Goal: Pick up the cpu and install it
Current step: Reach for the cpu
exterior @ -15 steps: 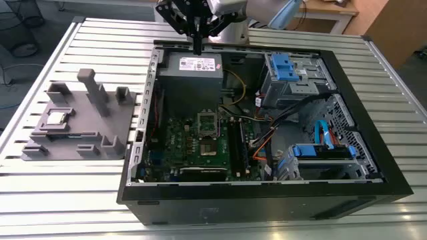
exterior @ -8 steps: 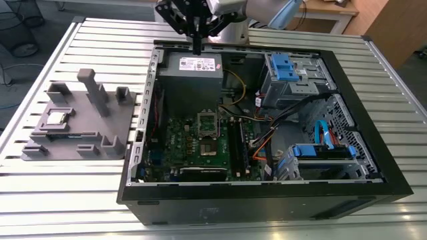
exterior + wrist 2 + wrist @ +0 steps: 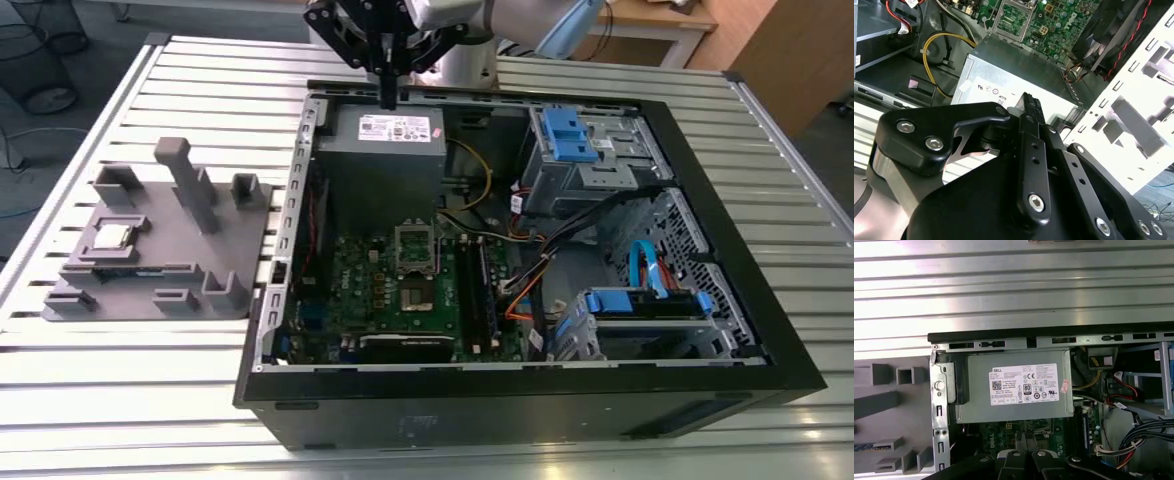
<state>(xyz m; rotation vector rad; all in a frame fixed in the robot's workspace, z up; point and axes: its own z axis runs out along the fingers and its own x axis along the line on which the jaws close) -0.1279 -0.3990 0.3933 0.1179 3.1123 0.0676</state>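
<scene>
The cpu [image 3: 115, 237], a small silver square chip, lies in a recess of the grey tray [image 3: 174, 255] at the exterior view's left, on the slatted table. My gripper [image 3: 388, 97] hangs above the far wall of the open computer case, over the grey power supply [image 3: 380, 150], well away from the cpu. Its black fingers are shut together with nothing between them, as both wrist views also show [image 3: 1031, 102] [image 3: 1025, 437]. The metal socket frame [image 3: 416, 243] on the green motherboard [image 3: 347, 290] stands open in the middle of the case and also appears in the second wrist view [image 3: 1011, 15].
The black computer case [image 3: 534, 400] lies on its side on the metal slatted table [image 3: 120, 400]. Blue drive cages [image 3: 567, 135] and bundled cables [image 3: 534, 290] crowd its right half in the exterior view. Upright grey posts [image 3: 187, 185] rise from the tray.
</scene>
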